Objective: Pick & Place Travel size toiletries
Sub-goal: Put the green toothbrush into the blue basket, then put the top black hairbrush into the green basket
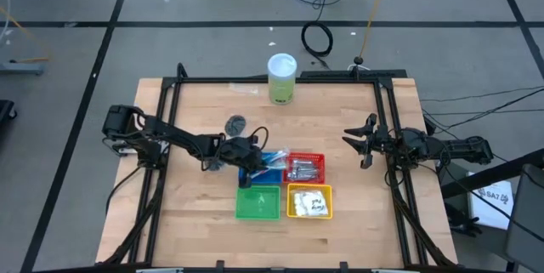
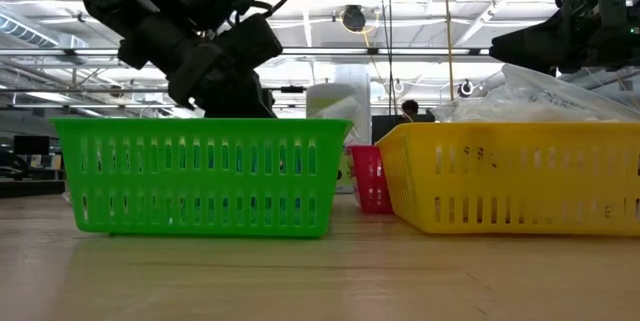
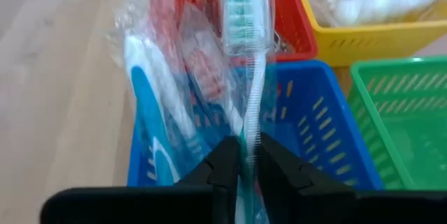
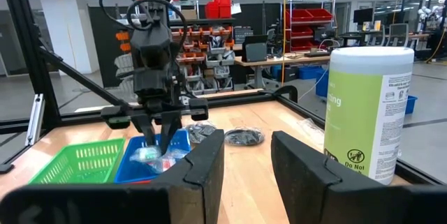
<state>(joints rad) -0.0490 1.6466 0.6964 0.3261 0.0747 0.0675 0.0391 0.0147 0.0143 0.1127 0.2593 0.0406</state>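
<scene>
**Wrapped toothbrush pinched over the blue basket**

We are finding little writing to read. The tall green cylinder with a white lid is carrying a printed label, but only a fragment ending in "ing" and small round symbols near its base are showing clearly; the rest is too small. A white card beside the desk at the right edge in the high view is bearing letters we cannot make out.

We are seeing the left gripper closing its fingers on a clear-wrapped stick, a toothbrush with pale blue-green bristles and a white handle inside crinkled film. It is hanging over the blue basket, where more wrapped sticks with blue and white handles are leaning against the wall.

The red basket is holding shiny silver foil tubes, and the yellow basket is holding white sachets. The green basket is sitting beside the yellow one. A dark grey round puff is lying on the desk near the left arm.

The right gripper is waiting at the desk's right edge, its fingers standing apart and holding nothing.
</scene>
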